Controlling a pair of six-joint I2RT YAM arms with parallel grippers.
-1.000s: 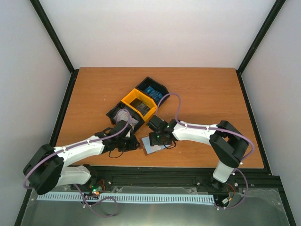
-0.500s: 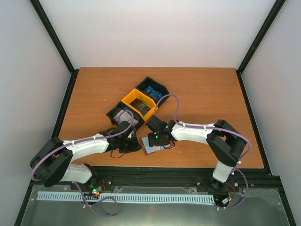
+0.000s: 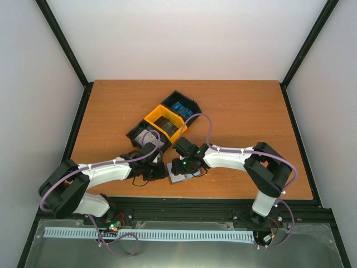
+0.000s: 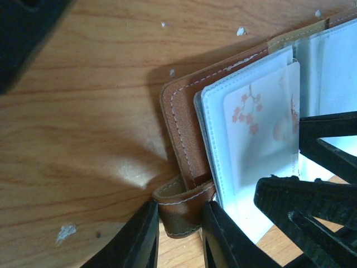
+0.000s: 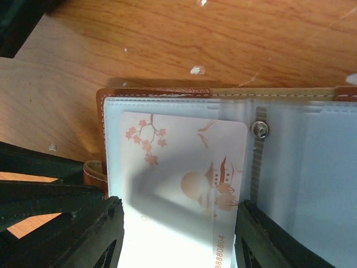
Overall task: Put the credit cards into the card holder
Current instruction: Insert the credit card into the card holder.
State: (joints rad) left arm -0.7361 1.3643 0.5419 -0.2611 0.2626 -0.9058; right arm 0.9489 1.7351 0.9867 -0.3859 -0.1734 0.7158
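Compared with a second ago, the left end effector [image 3: 153, 169] has been brought closer to the card holder [image 3: 179, 178], its elbow swung rightward. The right end effector [image 3: 179, 167] has been shifted slightly left, so that less of the pale pockets is seen from above.

On the credit card [image 5: 184, 167], printed with blossom, a sun and a pagoda, the digits "8880804" can be read along one edge; no brand is seen.

The card holder lies open on the worktop [image 3: 240, 111] near the front edge, just in front of the black-and-yellow tray [image 3: 149, 118]. Its brown strap tab [image 4: 179, 209] is pinched between the narrowly set fingers of the left end effector. The right end effector's fingers are spread to the card's width, and the card is held by its long edges, most of it inside the clear pocket.
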